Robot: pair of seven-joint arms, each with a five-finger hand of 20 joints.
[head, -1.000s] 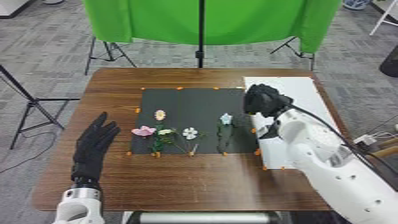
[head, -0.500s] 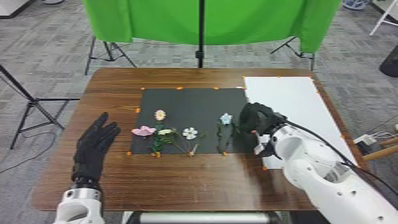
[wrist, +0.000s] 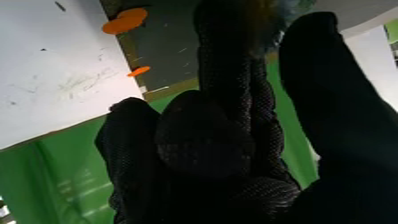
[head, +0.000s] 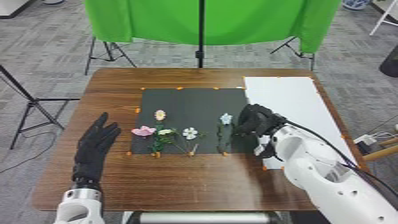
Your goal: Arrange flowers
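My right hand (head: 256, 120) is over the right part of the dark mat (head: 191, 102), close beside a light-blue flower (head: 226, 119). The right wrist view has the right hand (wrist: 209, 135) with its thumb apart from the fingers, some fingers bent and one straight. A blurred yellowish and pale patch sits by the straight finger's tip; I cannot tell what it is. Left of the blue flower lie a white flower (head: 189, 133), a pale-yellow one (head: 165, 132), a pink one (head: 143, 131) and a peach one (head: 160, 114). My left hand (head: 94, 145) is open left of the mat.
A white board (head: 289, 95) lies at the right of the brown table (head: 195, 185), next to the mat. Orange markers line the mat and board edges. Behind the table hangs a green cloth (head: 160, 25) with a black stand in front of it.
My right hand has come back from the white board's left edge, nearer to me, down beside the blue flower. It has barely moved in the last half second. The left hand and the flowers have stayed in place.
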